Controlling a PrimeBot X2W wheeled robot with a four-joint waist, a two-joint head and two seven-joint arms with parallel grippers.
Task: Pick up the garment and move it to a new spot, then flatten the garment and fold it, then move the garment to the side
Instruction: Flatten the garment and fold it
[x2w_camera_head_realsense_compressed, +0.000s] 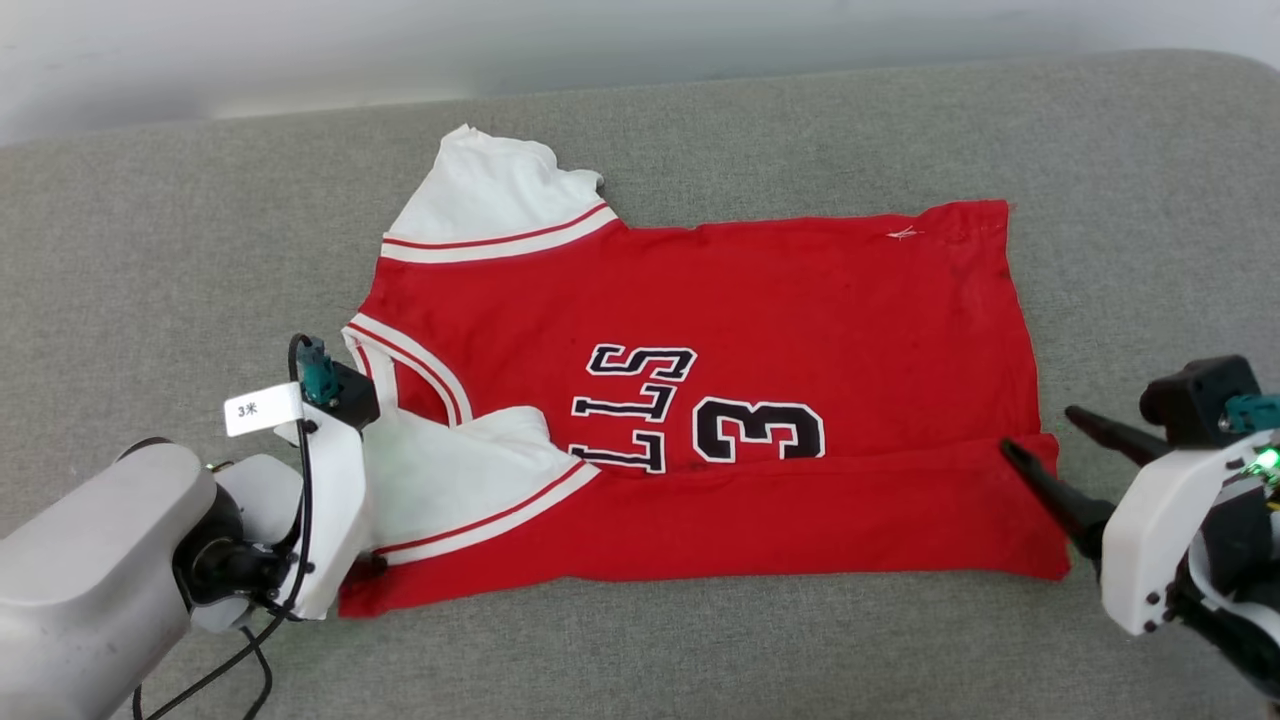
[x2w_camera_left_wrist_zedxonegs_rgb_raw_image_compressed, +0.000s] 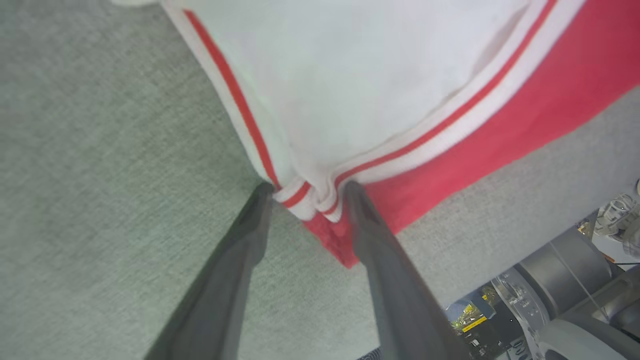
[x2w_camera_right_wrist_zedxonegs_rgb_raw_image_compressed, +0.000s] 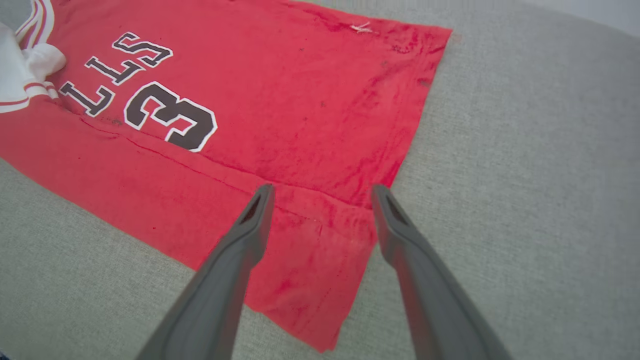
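A red jersey T-shirt (x2w_camera_left_wrist_zedxonegs_rgb_raw_image_compressed: 550, 95) with white striped sleeve is laid on grey woven fabric (x2w_camera_left_wrist_zedxonegs_rgb_raw_image_compressed: 100, 150). Its sleeve corner is straddled by the left gripper's (x2w_camera_left_wrist_zedxonegs_rgb_raw_image_compressed: 306, 194) parted fingers.

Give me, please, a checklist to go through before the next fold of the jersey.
1. Left gripper open: ok, its fingers stand on either side of the near sleeve trim corner.
2. Right gripper open: ok, it is at the hem corner.
3. Jersey flat: ok, few wrinkles.
4. Near edge folded over: ok, a crease runs just below the 3.
5. Far sleeve folded in: not ok, it sticks out.
6. Grippers touching the cloth: the left one is, the right one is not.
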